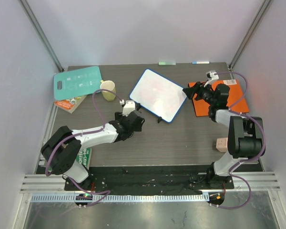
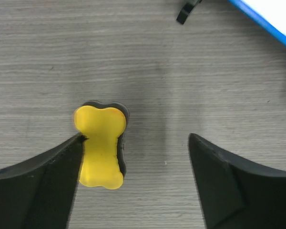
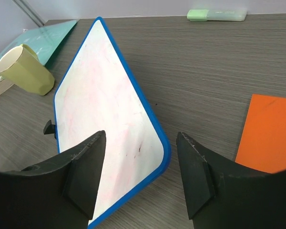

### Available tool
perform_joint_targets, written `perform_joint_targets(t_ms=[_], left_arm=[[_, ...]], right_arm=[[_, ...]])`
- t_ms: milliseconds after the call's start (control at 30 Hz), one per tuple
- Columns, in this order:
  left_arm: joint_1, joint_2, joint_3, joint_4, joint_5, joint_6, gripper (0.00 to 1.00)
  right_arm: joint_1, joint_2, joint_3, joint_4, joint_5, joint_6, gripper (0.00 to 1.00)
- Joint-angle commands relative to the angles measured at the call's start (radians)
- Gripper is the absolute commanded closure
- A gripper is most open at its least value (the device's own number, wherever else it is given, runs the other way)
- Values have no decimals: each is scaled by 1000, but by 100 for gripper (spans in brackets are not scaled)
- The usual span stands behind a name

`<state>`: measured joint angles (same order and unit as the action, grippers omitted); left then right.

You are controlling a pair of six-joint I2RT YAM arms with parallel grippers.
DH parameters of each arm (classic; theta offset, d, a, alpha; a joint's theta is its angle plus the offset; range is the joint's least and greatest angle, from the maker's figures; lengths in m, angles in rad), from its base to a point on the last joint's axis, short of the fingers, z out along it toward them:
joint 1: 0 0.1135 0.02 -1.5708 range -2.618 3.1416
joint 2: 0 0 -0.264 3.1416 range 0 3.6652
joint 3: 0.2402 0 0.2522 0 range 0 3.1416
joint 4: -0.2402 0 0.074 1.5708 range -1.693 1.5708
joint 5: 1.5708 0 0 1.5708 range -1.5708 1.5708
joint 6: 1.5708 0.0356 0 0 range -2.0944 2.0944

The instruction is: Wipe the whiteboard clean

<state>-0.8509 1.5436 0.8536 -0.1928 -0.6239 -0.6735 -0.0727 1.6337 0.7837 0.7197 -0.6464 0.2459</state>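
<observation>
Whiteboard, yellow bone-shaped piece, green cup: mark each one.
whiteboard (image 1: 157,95), top external view, middle of its white face.
yellow bone-shaped piece (image 2: 101,145), left wrist view, middle of its yellow top.
green cup (image 3: 33,76), right wrist view, its side wall.

**Whiteboard set askew, back-centre of the counter**

I see the whiteboard (image 1: 157,95) on the dark wood-grain counter (image 1: 181,138), turned diagonally. It has a white face, a thin blue frame with rounded corners, and faint pink-red smears across it. Small black feet (image 1: 159,119) poke out along its near edge. I can't tell whether it lies flat or slightly propped.
</observation>
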Motion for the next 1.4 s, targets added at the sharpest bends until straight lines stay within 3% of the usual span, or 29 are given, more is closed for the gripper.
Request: perform_joint_targets(t_ms=[0,233,367,500,733,833,867,900,933,1033,1367], left_arm=[[-4,-16,-10,-16,-19,-51,3],[-4,-30,13,-16,-22,-20,0],[-2,-1,5,68,107,0,0],[-4,81,12,79,104,-37,0],[12,66,-25,138,116,-66,0],[53,38,-39,153,119,-41,0],[68,27,-41,158,127,-29,1],[103,24,-42,159,134,-20,1],[119,20,-39,162,147,-11,2],[162,-2,-41,164,168,18,2],[205,-62,-83,187,207,45,0]], right_arm=[[-1,-20,35,20,30,1,33],[20,-97,17,-3,51,4,31],[34,-98,19,6,41,13,31],[73,-118,12,23,1,36,32],[338,-254,-96,-140,128,-56,35],[401,-300,-171,-105,131,-1,49],[415,-301,-181,-106,139,6,60],[444,-296,-187,-106,151,18,83],[456,-272,-182,-112,155,20,96],[523,-215,-140,-161,180,13,99],[758,72,80,-382,588,-28,99]])
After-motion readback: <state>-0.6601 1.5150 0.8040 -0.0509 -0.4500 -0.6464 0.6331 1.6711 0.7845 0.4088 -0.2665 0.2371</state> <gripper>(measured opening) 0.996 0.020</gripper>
